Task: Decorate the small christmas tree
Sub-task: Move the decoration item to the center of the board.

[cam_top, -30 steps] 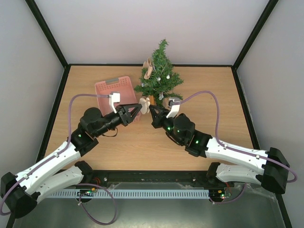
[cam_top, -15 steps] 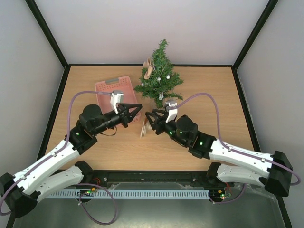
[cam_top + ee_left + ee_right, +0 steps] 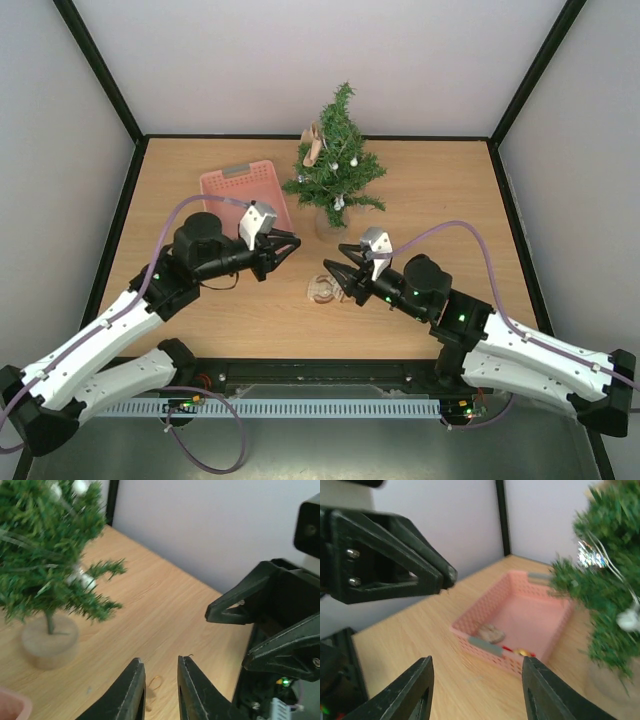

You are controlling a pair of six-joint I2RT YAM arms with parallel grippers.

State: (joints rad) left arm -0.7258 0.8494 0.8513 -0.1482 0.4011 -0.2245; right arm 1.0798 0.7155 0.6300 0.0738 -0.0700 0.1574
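Arms bent inward, tips facing each other near tree [image 3: 334, 165].
Left gripper [image 3: 293, 242] barely parted, right gripper [image 3: 330, 272] wide, both empty; wooden table [image 3: 430, 200], pale walls [image 3: 300, 60].

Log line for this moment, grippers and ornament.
left gripper: slightly open, empty | right gripper: open, empty | ornament: lying on table | tree: upright

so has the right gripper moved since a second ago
Yes: the right gripper has drawn back from the small christmas tree, toward the near edge of the table.
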